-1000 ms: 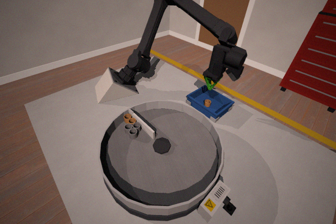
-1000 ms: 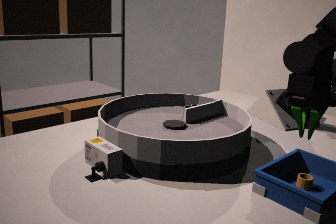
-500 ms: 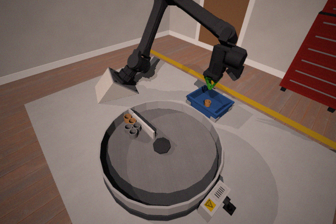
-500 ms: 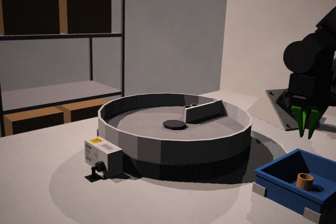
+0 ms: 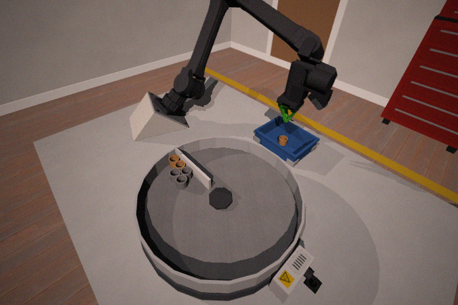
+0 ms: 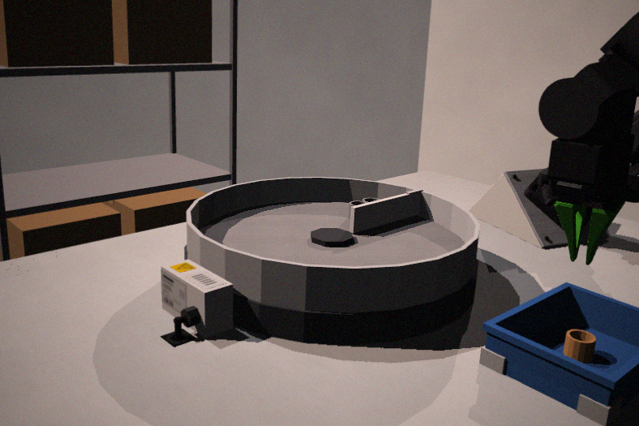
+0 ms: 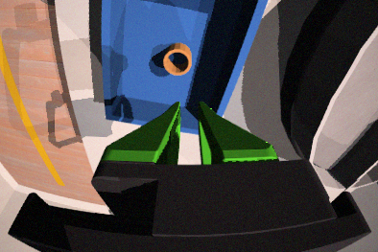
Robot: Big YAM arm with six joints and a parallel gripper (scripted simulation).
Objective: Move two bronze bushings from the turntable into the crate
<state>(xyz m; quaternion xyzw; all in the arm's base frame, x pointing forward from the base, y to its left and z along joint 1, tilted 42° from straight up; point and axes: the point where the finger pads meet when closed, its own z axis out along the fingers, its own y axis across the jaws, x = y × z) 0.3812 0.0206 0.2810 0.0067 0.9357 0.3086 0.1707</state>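
My gripper hangs above the rear part of the blue crate. Its green fingers stand slightly apart with nothing between them. One bronze bushing stands upright on the crate floor, below and clear of the fingertips. On the turntable, two bronze bushings stand beside the divider near the left rim: one nearer the rim, the other touching or almost touching it. Three grey bushings cluster in front. In the exterior view the divider mostly hides the group.
A raised wall rings the turntable. A thin upright divider runs from near the rim towards the dark hub. A box with a yellow warning label and a small black device stand outside the wall.
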